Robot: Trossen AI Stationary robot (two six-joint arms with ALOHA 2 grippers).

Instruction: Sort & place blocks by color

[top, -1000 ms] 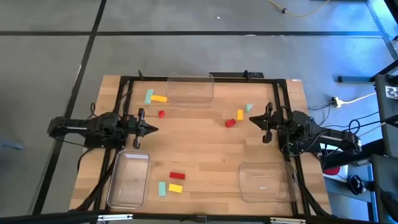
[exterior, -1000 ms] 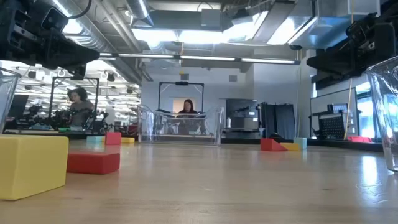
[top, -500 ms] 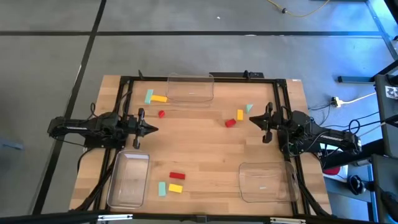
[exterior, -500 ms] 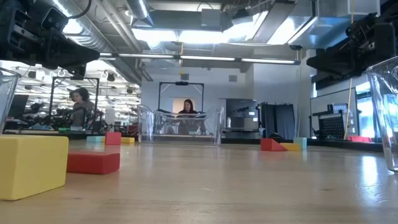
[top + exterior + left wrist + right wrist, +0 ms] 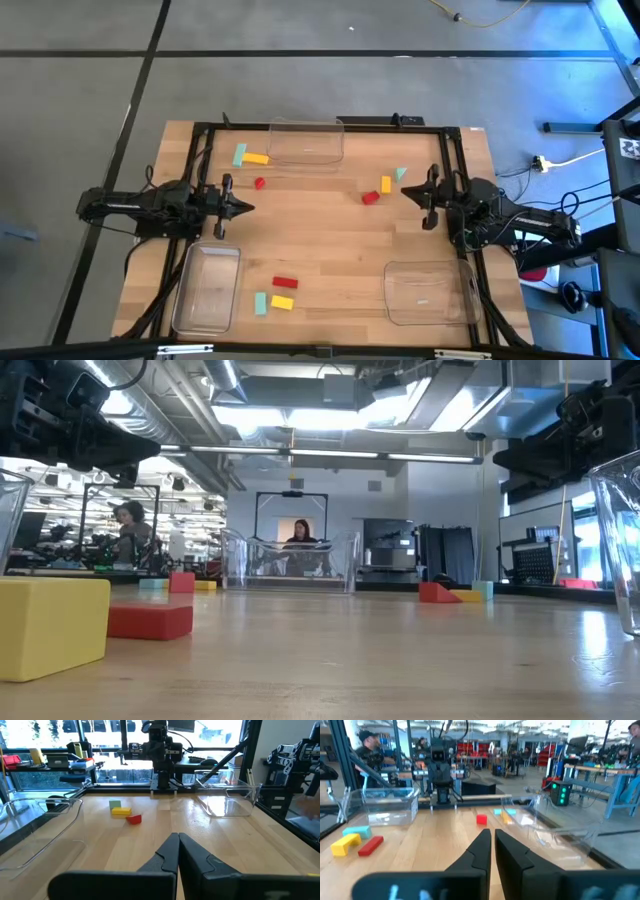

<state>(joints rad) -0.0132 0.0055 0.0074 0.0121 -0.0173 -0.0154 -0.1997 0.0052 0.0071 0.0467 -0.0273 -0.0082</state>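
Note:
Nine small blocks lie flat on the wooden table in three groups. Near the far left corner are a teal block [image 5: 240, 155], a yellow block [image 5: 256, 158] and a red cube [image 5: 260, 183]. Right of centre lie a yellow [image 5: 386, 184], a teal [image 5: 400, 174] and a red block [image 5: 371, 197]. By the near edge lie a red [image 5: 285, 283], a teal [image 5: 261, 303] and a yellow block [image 5: 282, 302]. My left gripper [image 5: 245, 208] [image 5: 177, 837] is shut at the table's left, pointing right. My right gripper [image 5: 405, 190] [image 5: 492, 834] is shut at the right, pointing left. Both touch nothing.
Three clear plastic trays stand on the table: one at the far edge's middle [image 5: 305, 140], one at the near left [image 5: 207, 287], one at the near right [image 5: 427, 292]. A black frame [image 5: 200, 128] runs along the table's edges. Bare wood lies between the grippers. People show in the room beyond.

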